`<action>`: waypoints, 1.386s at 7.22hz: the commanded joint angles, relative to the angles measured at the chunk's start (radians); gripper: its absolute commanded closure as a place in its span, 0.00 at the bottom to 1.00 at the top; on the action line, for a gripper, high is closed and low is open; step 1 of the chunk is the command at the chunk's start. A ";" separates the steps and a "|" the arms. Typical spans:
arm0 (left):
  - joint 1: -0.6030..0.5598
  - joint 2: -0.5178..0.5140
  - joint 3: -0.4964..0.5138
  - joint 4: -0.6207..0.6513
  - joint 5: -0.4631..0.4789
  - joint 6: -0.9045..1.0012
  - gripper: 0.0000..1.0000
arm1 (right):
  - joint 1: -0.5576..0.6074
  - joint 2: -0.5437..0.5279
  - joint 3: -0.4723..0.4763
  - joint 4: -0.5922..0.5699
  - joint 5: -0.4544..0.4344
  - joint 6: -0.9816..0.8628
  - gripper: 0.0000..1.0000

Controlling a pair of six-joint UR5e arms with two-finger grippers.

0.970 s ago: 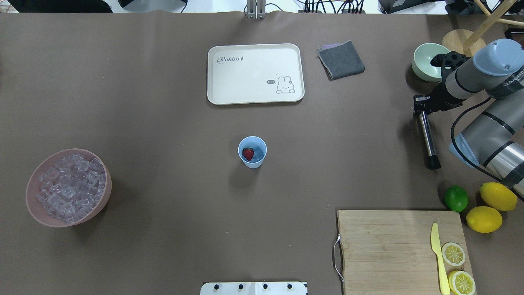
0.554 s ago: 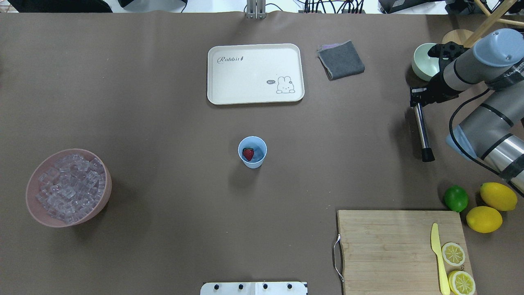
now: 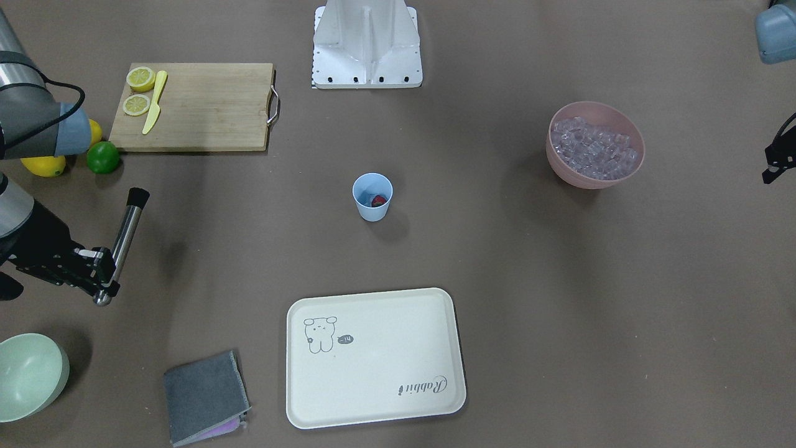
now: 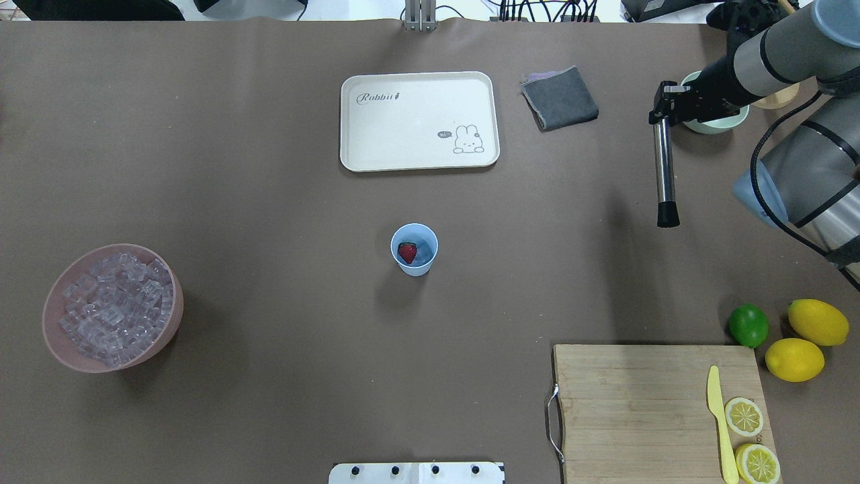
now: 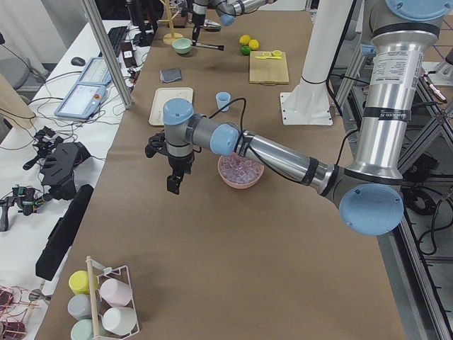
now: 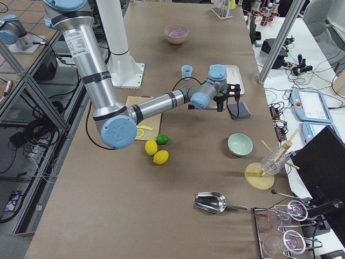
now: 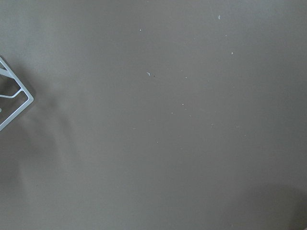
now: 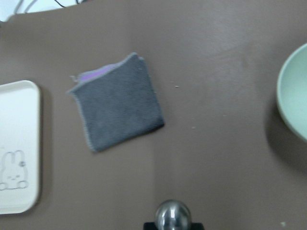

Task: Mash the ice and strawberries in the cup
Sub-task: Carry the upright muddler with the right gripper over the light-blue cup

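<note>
The light blue cup (image 4: 414, 250) stands upright at the table's middle, with the red strawberry (image 4: 407, 253) inside it. The ice (image 4: 114, 306) fills a pink bowl (image 4: 54, 336) at the left; whether any ice is in the cup I cannot tell. My right gripper (image 4: 662, 101) is shut on the top of a steel muddler (image 4: 664, 168) with a black end, held above the table at the far right, well away from the cup. Its round metal top shows in the right wrist view (image 8: 172, 215). My left gripper (image 5: 173, 185) hangs beyond the pink bowl; I cannot tell whether it is open.
A white tray (image 4: 420, 121) and a grey cloth (image 4: 560, 98) lie at the far side. A pale green bowl (image 4: 712, 124) sits under the right wrist. A cutting board (image 4: 631, 410) with a yellow knife and lemon halves, a lime (image 4: 748, 325) and two lemons (image 4: 818, 322) lie near right.
My right arm has carried the muddler toward the far side of the table and a little leftward, now beside the green bowl. The cup, the strawberry and the ice bowl have not moved.
</note>
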 commanded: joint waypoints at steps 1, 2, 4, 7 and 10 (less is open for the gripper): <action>-0.027 0.040 -0.001 0.000 -0.002 -0.001 0.02 | -0.042 0.040 0.168 0.000 -0.033 0.049 1.00; -0.048 0.066 -0.001 -0.001 -0.002 -0.001 0.02 | -0.086 0.098 0.193 0.000 -0.079 0.052 1.00; -0.119 0.096 0.000 0.002 -0.011 -0.001 0.02 | -0.147 0.229 0.201 0.014 -0.184 0.050 1.00; -0.131 0.147 0.014 0.002 -0.014 -0.001 0.02 | -0.303 0.231 0.204 0.297 -0.491 0.038 1.00; -0.138 0.149 0.045 -0.001 -0.016 0.000 0.02 | -0.492 0.148 0.188 0.677 -0.824 -0.104 1.00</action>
